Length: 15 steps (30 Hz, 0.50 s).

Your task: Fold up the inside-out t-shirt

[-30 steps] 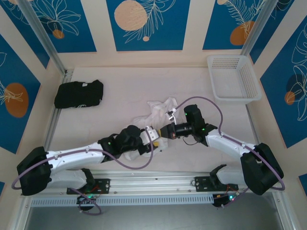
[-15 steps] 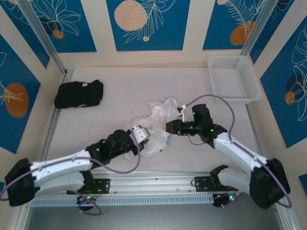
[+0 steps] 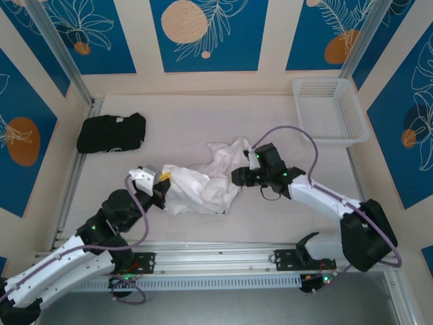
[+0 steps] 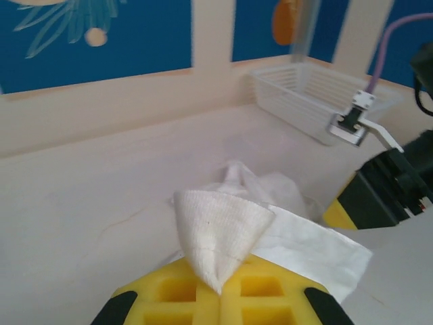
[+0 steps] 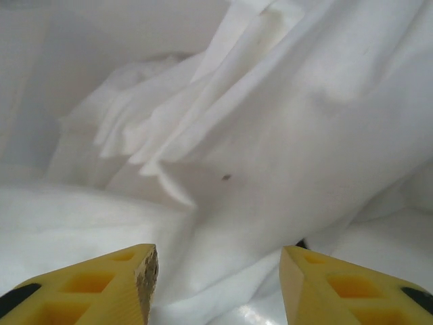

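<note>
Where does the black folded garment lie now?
In the top view the black folded garment lies at the far left of the table, beside the rail, apart from the white t-shirt.

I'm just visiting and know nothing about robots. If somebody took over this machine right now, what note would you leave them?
Left end effector: shut, pinching an edge of the white t-shirt.
Right end effector: open, close over the shirt's other end, with nothing clamped.
T-shirt: crumpled in a heap mid-table, between the two arms.
Done: no fold made yet.
Left: spread it flat, then fold it.
</note>
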Motion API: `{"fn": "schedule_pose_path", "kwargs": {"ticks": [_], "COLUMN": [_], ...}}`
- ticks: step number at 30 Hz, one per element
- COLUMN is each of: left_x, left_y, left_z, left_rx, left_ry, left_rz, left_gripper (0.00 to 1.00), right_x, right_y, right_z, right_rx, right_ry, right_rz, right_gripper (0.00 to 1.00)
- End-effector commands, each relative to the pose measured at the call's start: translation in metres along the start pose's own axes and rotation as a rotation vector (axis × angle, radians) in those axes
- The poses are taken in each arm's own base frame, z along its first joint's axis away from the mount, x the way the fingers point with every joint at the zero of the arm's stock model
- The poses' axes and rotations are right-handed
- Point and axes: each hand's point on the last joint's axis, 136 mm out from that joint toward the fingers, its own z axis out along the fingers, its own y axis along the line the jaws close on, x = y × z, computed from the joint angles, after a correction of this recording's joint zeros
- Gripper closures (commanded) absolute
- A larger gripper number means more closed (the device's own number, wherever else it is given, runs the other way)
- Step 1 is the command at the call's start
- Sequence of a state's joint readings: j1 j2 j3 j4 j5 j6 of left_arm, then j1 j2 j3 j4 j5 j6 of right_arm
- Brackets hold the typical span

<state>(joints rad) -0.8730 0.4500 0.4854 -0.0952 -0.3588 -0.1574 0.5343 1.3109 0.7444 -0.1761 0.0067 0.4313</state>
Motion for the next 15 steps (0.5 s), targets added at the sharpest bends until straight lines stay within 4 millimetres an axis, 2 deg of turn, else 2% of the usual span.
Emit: {"fn": "schedule_pose_path", "kwargs": {"ticks": [1, 6, 10, 11, 12, 14, 15], "left_x": [-0.016, -0.014, -0.013, -0.013, -0.013, -0.017, -0.02], "left_y": [0.026, 0.029, 0.028, 0.028, 0.028, 0.03, 0.033], "left_z": [-0.012, -0.012, -0.012, -0.012, -0.012, -0.013, -0.015], "left_rx": [-0.128, -0.142, -0.135, -0.136, -0.136, -0.146, -0.158], "left_ry": [-0.027, -0.02, -0.018, -0.016, -0.017, -0.025, -0.034], "left_rz": [-0.058, -0.054, -0.055, -0.054, -0.053, -0.055, -0.058], "left_gripper": [1.0, 1.0, 1.0, 1.0, 1.0, 1.0, 1.0], "right_x": [-0.034, -0.047, -0.052, -0.052, -0.055, -0.066, -0.075], "right_y": [-0.007, -0.001, -0.023, -0.028, -0.033, -0.035, -0.034], "right_z": [0.013, 0.057, 0.093, 0.098, 0.101, 0.097, 0.088], "right_rx": [0.076, 0.033, 0.128, 0.155, 0.18, 0.197, 0.195], "right_ry": [-0.045, 0.024, 0.085, 0.093, 0.09, 0.061, 0.024], "right_rz": [-0.067, -0.046, -0.026, -0.026, -0.027, -0.026, -0.029], "right_gripper": [0.46, 0.39, 0.4, 0.43, 0.5, 0.72, 0.81]}}
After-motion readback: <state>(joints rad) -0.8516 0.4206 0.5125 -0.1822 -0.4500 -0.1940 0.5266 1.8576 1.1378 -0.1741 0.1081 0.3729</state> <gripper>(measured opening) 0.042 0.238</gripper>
